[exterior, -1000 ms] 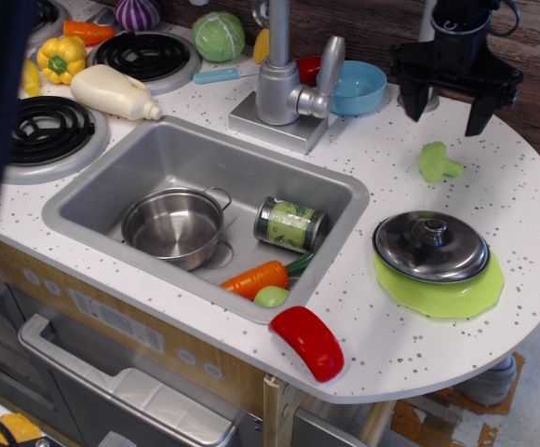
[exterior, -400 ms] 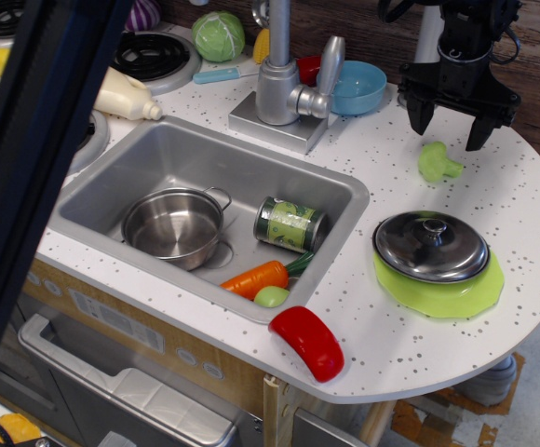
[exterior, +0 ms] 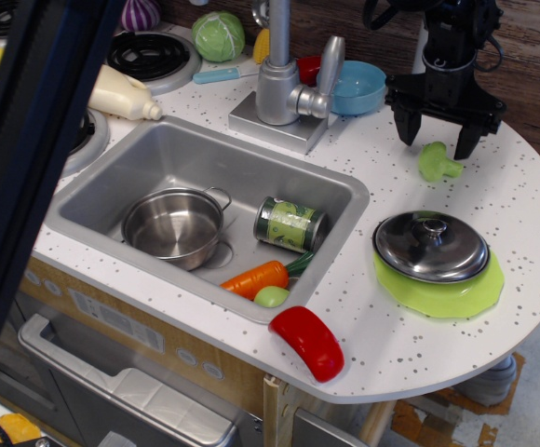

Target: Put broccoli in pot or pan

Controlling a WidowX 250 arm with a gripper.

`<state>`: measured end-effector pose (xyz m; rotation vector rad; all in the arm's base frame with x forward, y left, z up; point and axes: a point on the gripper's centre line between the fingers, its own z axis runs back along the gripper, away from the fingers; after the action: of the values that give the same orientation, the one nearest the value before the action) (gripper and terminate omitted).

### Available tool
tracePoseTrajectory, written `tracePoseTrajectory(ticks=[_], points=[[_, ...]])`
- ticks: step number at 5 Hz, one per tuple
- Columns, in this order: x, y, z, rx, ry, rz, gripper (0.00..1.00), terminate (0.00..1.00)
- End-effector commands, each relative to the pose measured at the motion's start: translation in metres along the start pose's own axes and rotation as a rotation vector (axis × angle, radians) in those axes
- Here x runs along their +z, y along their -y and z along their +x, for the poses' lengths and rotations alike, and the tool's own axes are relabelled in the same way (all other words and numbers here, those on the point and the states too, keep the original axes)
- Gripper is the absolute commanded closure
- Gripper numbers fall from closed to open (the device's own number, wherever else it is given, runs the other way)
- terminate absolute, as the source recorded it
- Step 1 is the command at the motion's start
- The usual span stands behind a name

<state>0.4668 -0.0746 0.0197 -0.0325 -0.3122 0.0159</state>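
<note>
The broccoli is a small light-green floret lying on the white speckled counter at the right rear. My black gripper hangs open just above and behind it, one finger on each side, not touching it. The steel pot with wire loop handles stands empty in the left part of the sink.
In the sink lie a green can, a carrot and a small green ball. A steel lid rests on a green plate. A red object lies at the counter's front edge. The faucet, blue bowl and cabbage stand behind. A dark bar blocks the left.
My gripper has come down and slightly left, from high above the counter to just over the broccoli. A dark bar has swung across the left of the view.
</note>
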Motion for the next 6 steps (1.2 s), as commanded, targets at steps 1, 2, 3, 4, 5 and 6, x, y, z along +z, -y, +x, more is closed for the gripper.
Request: tracePoseTrajectory(ticks=[1,2,3,4,5,6], points=[[0.027,0.006,0.012,0.031,0.090,-0.031,0.00,0.00],[0.024,0.011,0.009,0.056,0.098,-0.033,0.00,0.00],[0.019,0.010,0.008,0.070,0.104,-0.044,1.00,0.00],[0.029,0.002,0.008,0.049,0.081,-0.006,1.00,0.00],[0.062,-0.019,0.006,0.047,0.021,0.076,1.00,0.00],[0.098,-0.051,-0.002,0.062,-0.026,0.211,1.00,0.00]])
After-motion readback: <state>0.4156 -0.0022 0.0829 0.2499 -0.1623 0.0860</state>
